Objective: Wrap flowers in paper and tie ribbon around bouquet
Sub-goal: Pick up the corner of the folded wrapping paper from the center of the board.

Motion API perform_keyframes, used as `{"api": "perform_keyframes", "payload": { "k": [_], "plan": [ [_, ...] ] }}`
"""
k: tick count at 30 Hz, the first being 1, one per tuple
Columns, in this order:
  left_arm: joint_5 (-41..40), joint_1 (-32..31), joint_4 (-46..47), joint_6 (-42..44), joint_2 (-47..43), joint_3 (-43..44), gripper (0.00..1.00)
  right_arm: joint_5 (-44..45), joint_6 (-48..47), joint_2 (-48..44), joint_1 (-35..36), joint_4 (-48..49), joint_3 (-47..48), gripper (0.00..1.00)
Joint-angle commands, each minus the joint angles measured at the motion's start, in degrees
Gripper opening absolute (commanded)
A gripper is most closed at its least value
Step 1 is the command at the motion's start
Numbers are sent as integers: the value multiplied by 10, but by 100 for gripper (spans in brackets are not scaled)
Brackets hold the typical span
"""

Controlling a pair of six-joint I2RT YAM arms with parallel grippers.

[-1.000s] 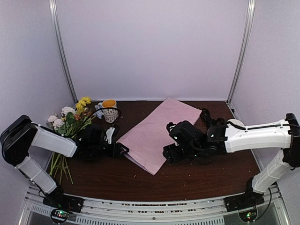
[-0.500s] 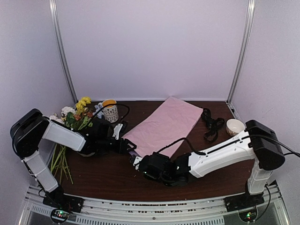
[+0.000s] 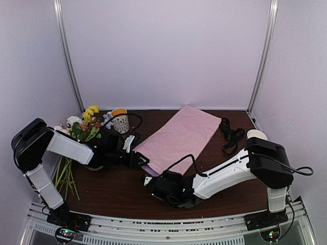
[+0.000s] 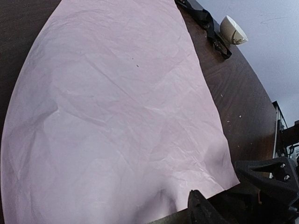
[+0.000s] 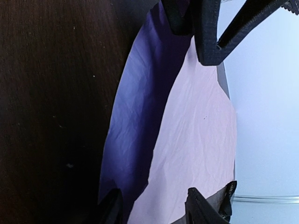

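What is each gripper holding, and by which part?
The left gripper is open at the paper's raised left corner. The right gripper straddles the near edge, open.

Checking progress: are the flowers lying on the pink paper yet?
No, the green-stemmed flower bunch lies left of the pale pink paper sheet, off it.

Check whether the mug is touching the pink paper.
Apart. The top view shows the mug standing left of the paper, with a strip of dark brown table between them.
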Motion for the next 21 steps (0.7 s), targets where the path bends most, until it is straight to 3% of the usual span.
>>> {"api": "perform_keyframes", "payload": {
  "k": [1, 10, 13, 17, 21],
  "plan": [
    [10, -2, 19, 14, 2, 13, 51, 54, -3, -6, -7, 13, 0, 41],
    [4, -1, 28, 15, -14, 0, 51, 14, 13, -28, -50, 10, -27, 19],
    [2, -2, 35, 15, -22, -7, 51, 2, 15, -43, -61, 15, -39, 0],
    [-13, -2, 46, 13, -51, -27, 51, 0, 12, -72, -66, 16, -50, 0],
    [-59, -18, 103, 37, -150, -89, 55, -17, 20, -147, -72, -7, -77, 0]
  ]
}}
